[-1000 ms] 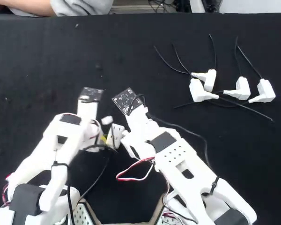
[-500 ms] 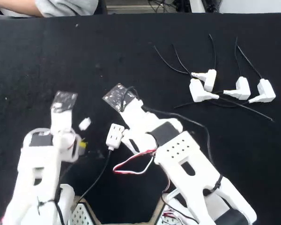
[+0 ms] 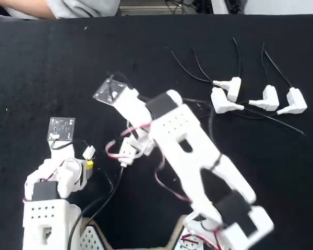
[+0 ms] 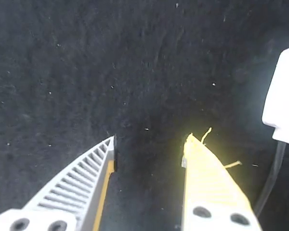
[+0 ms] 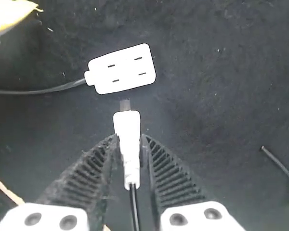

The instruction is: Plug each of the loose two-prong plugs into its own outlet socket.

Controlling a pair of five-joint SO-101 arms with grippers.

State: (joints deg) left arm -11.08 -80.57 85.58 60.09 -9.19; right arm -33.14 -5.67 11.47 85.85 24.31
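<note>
A white outlet block (image 5: 120,69) with two pairs of slots lies on the black table, its black cable trailing off one end. My right gripper (image 5: 129,139) is shut on a white two-prong plug (image 5: 127,126). The prongs point at the block, a short gap away. In the high view the block (image 3: 127,151) peeks out from under the right arm near the table's middle. My left gripper (image 4: 149,147) stands open over bare cloth, with the block (image 4: 283,98) off to one side. In the high view the left gripper (image 3: 88,159) sits just left of the block.
Several loose white plugs (image 3: 267,99) with thin black wires lie at the back right. The right arm (image 3: 188,151) stretches diagonally over the table's middle, pink wires looping beside it. The left arm's base (image 3: 44,224) sits at the front left. The black table (image 3: 36,67) is bare at back left.
My left arm has drawn back toward the front left, away from the block. The right arm has swung up and leftward over the block.
</note>
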